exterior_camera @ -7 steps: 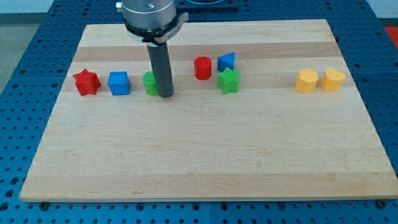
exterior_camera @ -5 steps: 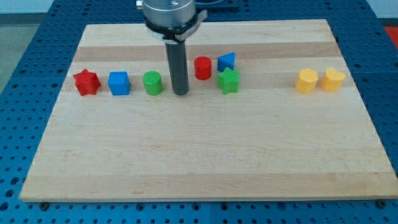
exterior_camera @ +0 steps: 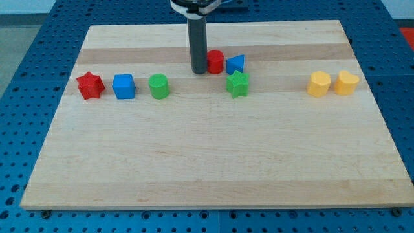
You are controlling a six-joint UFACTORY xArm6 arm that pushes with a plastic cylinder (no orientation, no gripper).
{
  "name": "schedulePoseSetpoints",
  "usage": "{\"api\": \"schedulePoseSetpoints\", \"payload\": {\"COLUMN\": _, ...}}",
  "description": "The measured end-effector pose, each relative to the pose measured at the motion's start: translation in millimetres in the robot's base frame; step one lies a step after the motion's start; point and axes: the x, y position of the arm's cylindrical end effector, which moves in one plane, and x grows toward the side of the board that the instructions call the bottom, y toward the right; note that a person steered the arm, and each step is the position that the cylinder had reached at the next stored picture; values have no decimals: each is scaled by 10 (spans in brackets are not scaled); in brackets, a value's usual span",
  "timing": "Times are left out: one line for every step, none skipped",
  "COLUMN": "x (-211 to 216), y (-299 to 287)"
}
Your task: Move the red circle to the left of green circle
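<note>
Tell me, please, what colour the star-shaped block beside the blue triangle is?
Green: the star shows clearly in the camera view.

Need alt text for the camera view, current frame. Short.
My tip sits against the view's left side of the red circle, near the top middle of a wooden board. A blue triangle and green star are beside it; the green circle stands further left.
</note>
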Motion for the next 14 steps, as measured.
{"api": "schedulePoseSetpoints", "payload": {"x": -218, "y": 0}}
{"api": "schedulePoseSetpoints", "payload": {"x": -301, "y": 232}}
{"api": "schedulePoseSetpoints", "payload": {"x": -390, "y": 500}}
{"api": "schedulePoseSetpoints", "payload": {"x": -500, "y": 721}}
{"api": "schedulePoseSetpoints", "payload": {"x": -500, "y": 942}}
{"api": "schedulePoseSetpoints", "payload": {"x": -493, "y": 1023}}
{"api": "schedulePoseSetpoints", "payload": {"x": -430, "y": 964}}
{"api": "schedulePoseSetpoints", "payload": {"x": -331, "y": 878}}
{"api": "schedulePoseSetpoints", "payload": {"x": -271, "y": 749}}
{"api": "schedulePoseSetpoints", "payload": {"x": -240, "y": 595}}
{"api": "schedulePoseSetpoints", "payload": {"x": -129, "y": 547}}
{"api": "schedulePoseSetpoints", "payload": {"x": -9, "y": 547}}
{"api": "schedulePoseSetpoints", "payload": {"x": 66, "y": 547}}
{"api": "schedulePoseSetpoints", "payload": {"x": 140, "y": 547}}
